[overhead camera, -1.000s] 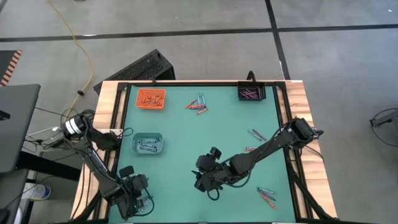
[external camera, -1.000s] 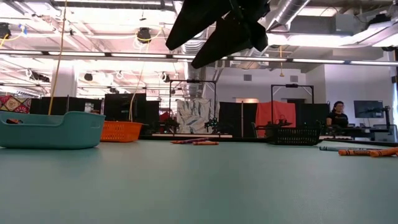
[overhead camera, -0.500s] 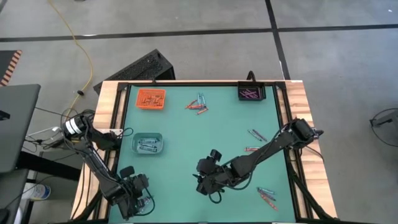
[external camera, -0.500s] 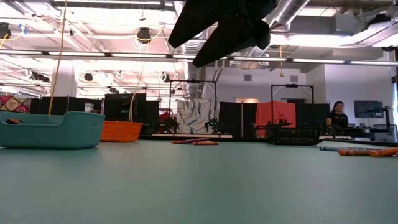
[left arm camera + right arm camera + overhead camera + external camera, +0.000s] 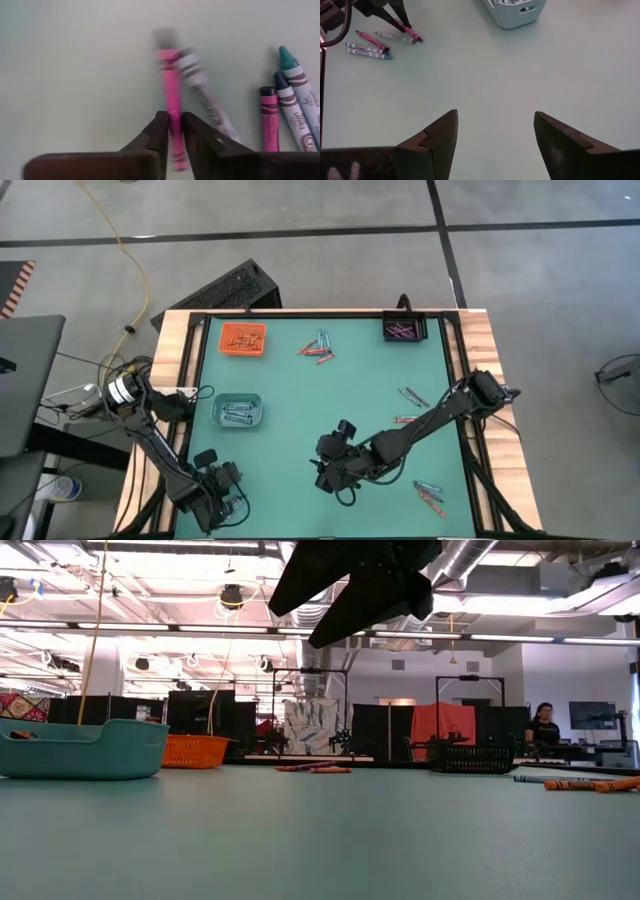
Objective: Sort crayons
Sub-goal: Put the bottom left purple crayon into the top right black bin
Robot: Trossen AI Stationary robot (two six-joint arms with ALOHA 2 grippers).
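Near the smooth green mat's [image 5: 300,395] front-left corner, left tool [image 5: 172,131] clamped on a slim paper-wrapped pink crayon [image 5: 171,90] — right tool [image 5: 495,135] spread apart.

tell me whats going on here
Two robot arms are sorting crayons into small trays. The left gripper, at the table's near left corner, has its fingers closed on a pink crayon, with a few other crayons lying beside it. The right gripper hovers open over bare table in the middle, holding nothing. More loose crayons remain scattered, and the orange tray, teal tray and black tray already hold some.
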